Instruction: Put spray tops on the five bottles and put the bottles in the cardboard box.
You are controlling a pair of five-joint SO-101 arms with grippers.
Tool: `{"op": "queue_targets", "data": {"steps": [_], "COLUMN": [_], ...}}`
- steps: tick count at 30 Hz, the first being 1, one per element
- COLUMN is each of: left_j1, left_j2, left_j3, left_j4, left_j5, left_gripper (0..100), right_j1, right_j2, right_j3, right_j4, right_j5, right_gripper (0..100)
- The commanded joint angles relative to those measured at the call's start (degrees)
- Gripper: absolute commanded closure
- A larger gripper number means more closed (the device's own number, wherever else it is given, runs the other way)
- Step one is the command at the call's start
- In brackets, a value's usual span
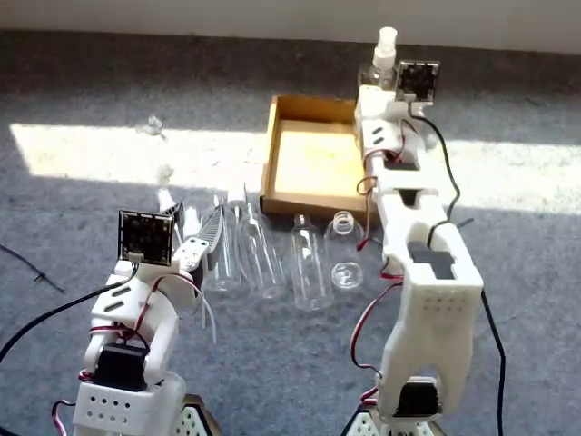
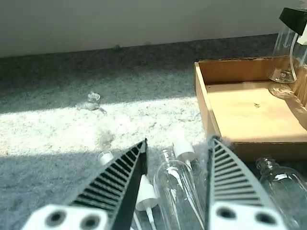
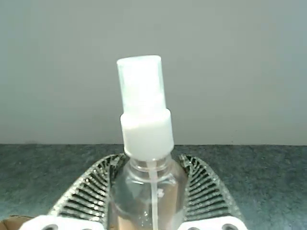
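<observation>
cardboard box (image 1: 313, 159): plain tan brown is shown.
bottles (image 1: 309, 263): clear and colourless.
capped bottle (image 3: 146, 196): clear, topped by a white spray top (image 3: 144, 115).
bench (image 1: 73, 91): flecked grey, crossed by a pale sunlit band.
left hand (image 2: 178, 140): black-and-white ribbed striping is shown.

Grey carpet (image 1: 91, 82) bears a cardboard box (image 1: 318, 168), clear bottles (image 1: 309, 263) beside it, and loose spray tops (image 1: 164, 200).

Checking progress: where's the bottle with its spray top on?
In the high view, the capped bottle sits upright in the right claw, at the cardboard box's far right corner.
</observation>
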Motion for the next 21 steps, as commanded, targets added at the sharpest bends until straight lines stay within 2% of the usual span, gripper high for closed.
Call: {"op": "queue_targets", "data": {"steps": [1, 9, 12, 16, 21], "left_j1": [0.22, 0.22, 0.22, 0.22, 0.22], "left_j2": [-0.66, -0.66, -0.66, -0.66, -0.66], "left_j3": [-0.31, -0.31, -0.31, -0.31, -0.31], "left_j4": [-1.41, -1.41, -1.41, -1.49, -1.49], "left_j5": [-0.18, -0.18, -0.18, -0.18, -0.18], "left_gripper": [80, 80, 80, 80, 80], "right_j1": [0.57, 0.57, 0.48, 0.57, 0.66], "right_j2": [0.84, 1.27, 1.19, 1.19, -0.66], "right_j3": [-5.58, -5.58, -5.49, -5.85, -5.41], "right_j4": [-1.19, -1.19, -1.1, 4.88, 6.64], "right_j5": [-0.53, -0.44, -0.35, -0.26, -0.18], "right_gripper": [99.4, 99.1, 95.7, 90.5, 89.9]}}
